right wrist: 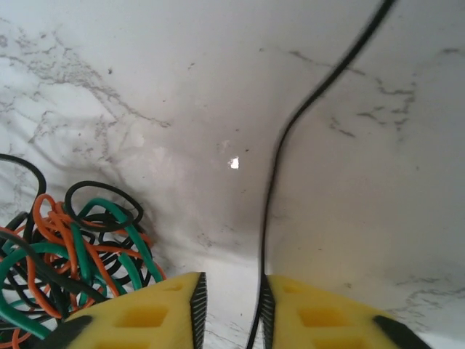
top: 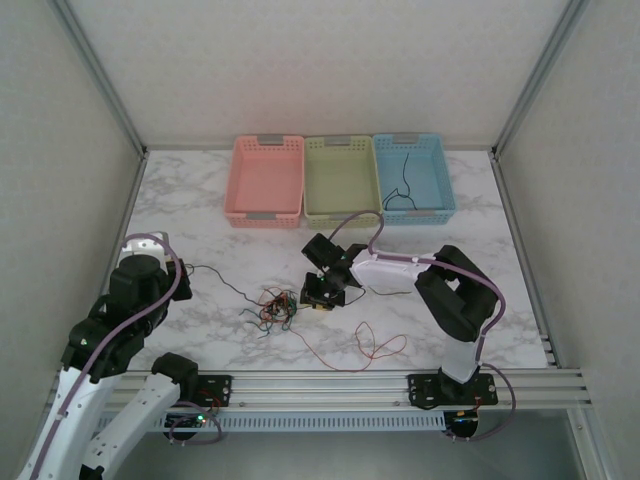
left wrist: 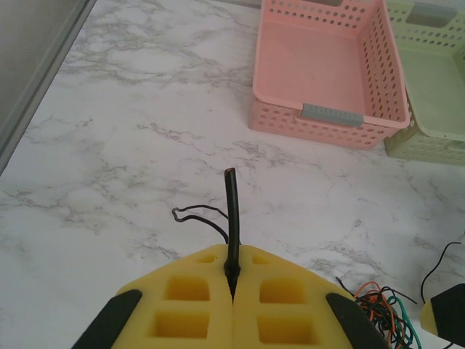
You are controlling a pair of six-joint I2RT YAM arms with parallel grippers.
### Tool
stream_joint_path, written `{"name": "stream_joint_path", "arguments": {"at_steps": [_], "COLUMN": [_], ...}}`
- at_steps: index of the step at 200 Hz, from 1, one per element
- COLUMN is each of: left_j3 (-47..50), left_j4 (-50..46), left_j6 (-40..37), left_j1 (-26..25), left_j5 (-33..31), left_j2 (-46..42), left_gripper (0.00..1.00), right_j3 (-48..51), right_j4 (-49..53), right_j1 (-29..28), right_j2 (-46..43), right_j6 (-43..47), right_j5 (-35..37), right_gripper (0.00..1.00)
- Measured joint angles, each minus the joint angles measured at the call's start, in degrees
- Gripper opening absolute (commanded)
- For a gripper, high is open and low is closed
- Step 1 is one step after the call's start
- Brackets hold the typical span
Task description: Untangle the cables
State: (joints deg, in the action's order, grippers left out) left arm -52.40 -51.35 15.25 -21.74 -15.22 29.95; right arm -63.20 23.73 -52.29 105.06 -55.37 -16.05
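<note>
The cables form a small knotted clump (top: 275,308) of orange, green and black strands at the table's front centre, also seen as the clump (right wrist: 73,247) and the clump (left wrist: 378,309). My left gripper (top: 185,272) is shut on a black cable (left wrist: 232,207), whose end sticks up from between the yellow fingers (left wrist: 182,291). My right gripper (top: 322,297) stands just right of the clump. It is open (right wrist: 231,305), and a thin black cable (right wrist: 272,189) runs through the gap, lying against the right finger's pad. A loose red cable (top: 375,345) curls near the front.
Three baskets stand in a row at the back: pink (top: 266,215), green (top: 340,218) and blue (top: 445,180), the blue one holding a black wire (top: 400,185). Bare marble lies on the left. Grey walls close in both sides.
</note>
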Motion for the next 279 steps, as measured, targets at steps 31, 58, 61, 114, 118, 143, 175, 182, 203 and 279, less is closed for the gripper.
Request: {"name": "stream_joint_path", "arguments": {"at_steps": [31, 58, 61, 114, 118, 143, 175, 182, 203, 279], "left_j3": [0.0, 0.0, 0.0, 0.0, 0.0, 0.0, 0.0, 0.0, 0.0, 0.0], "left_j4": [0.2, 0.2, 0.2, 0.2, 0.2, 0.2, 0.2, 0.2, 0.2, 0.2], "left_j6": [0.0, 0.0, 0.0, 0.0, 0.0, 0.0, 0.0, 0.0, 0.0, 0.0], "left_j1": [0.0, 0.0, 0.0, 0.1, 0.1, 0.1, 0.3, 0.3, 0.3, 0.9], "left_j5": [0.0, 0.0, 0.0, 0.2, 0.2, 0.2, 0.2, 0.2, 0.2, 0.4], "left_j2": [0.1, 0.1, 0.1, 0.1, 0.1, 0.1, 0.1, 0.1, 0.1, 0.5], "left_gripper": [0.0, 0.0, 0.0, 0.0, 0.0, 0.0, 0.0, 0.0, 0.0, 0.0], "right_j3": [-0.6, -2.5, -2.8, -5.9, -5.9, -5.9, -0.8, 0.8, 5.2, 5.0], "right_j4": [2.0, 4.5, 4.8, 10.5, 11.1, 13.6, 14.1, 14.2, 15.4, 18.3], "right_j1": [0.0, 0.0, 0.0, 0.5, 0.7, 4.5, 17.6, 20.8, 30.1, 34.7], "right_j2": [0.0, 0.0, 0.0, -3.1, -3.7, -8.8, -17.8, -19.7, -24.7, -27.6], "right_j6": [0.9, 2.4, 2.8, 8.9, 9.3, 12.7, 16.1, 16.8, 18.6, 23.3], "right_j5": [3.0, 6.6, 7.2, 18.2, 19.0, 22.8, 25.5, 25.7, 25.6, 25.8], "right_gripper": [0.03, 0.0, 0.0, 0.0, 0.0, 0.0, 0.0, 0.0, 0.0, 0.01]}}
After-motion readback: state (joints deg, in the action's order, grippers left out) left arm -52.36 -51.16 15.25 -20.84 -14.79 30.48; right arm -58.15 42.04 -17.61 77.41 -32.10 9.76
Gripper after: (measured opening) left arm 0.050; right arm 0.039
